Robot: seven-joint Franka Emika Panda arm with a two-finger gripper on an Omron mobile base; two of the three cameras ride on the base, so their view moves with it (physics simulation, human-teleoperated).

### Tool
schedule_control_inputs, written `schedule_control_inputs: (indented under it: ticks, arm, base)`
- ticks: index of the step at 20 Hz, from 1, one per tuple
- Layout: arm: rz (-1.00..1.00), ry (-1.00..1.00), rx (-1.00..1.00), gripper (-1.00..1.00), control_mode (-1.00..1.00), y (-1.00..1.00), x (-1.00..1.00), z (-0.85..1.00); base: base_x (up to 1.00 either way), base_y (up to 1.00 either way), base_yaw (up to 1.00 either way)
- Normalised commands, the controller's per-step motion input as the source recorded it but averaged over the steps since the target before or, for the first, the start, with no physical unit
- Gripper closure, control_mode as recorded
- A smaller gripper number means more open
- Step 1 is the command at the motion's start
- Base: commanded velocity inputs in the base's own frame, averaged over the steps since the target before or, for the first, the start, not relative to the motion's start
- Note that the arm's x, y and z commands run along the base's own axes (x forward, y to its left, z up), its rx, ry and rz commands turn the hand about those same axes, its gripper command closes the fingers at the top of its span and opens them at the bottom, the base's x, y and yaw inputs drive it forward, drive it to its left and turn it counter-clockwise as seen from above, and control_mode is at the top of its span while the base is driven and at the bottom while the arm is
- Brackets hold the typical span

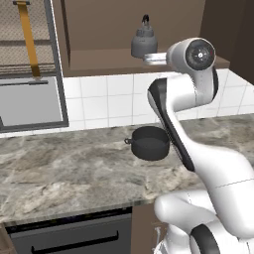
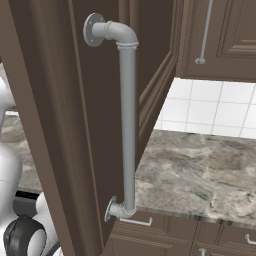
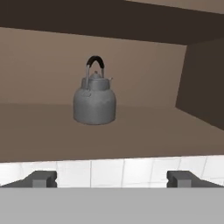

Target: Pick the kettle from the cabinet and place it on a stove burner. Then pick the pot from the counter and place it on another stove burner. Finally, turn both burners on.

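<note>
The small grey kettle (image 3: 94,99) with its black arched handle stands upright on the floor of the dark brown cabinet (image 3: 144,127). It is straight ahead of my gripper (image 3: 113,179) and a little left of centre. The jaws are open and wide apart with nothing between them, still short of the cabinet's front edge. From the left base view, the kettle (image 1: 144,42) sits in the cabinet (image 1: 99,59) with my hand (image 1: 156,59) just below and right of it. The black pot (image 1: 150,143) rests on the counter (image 1: 69,168) beneath, partly behind my arm. The stove burners are out of view.
The cabinet's open door, with a grey pipe handle (image 2: 127,125), stands close on the right side. White tiles (image 1: 109,101) back the counter. A grey framed panel (image 1: 30,99) hangs at the left. The cabinet's side wall (image 3: 201,87) closes in to the right of the kettle.
</note>
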Motion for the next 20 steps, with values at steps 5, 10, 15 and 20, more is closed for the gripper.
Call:
schedule_control_inputs:
  ticks: [5,10,15,20]
  arm:
    - [-0.02,-0.02,0.01,-1.00,-1.00,0.03,0.10,0.34]
    - [0.00,0.00,0.00,-1.00,-1.00,0.02,0.01,0.00]
    - [0.00,0.00,0.00,-1.00,-1.00,0.00,0.06,0.00]
    - [0.00,0.00,0.00,-1.00,-1.00,0.00,0.19,0.00]
  base:
    - [0.00,0.00,0.00]
    - [0.00,0.00,0.00]
    - [0.00,0.00,0.00]
    - [0.00,0.00,0.00]
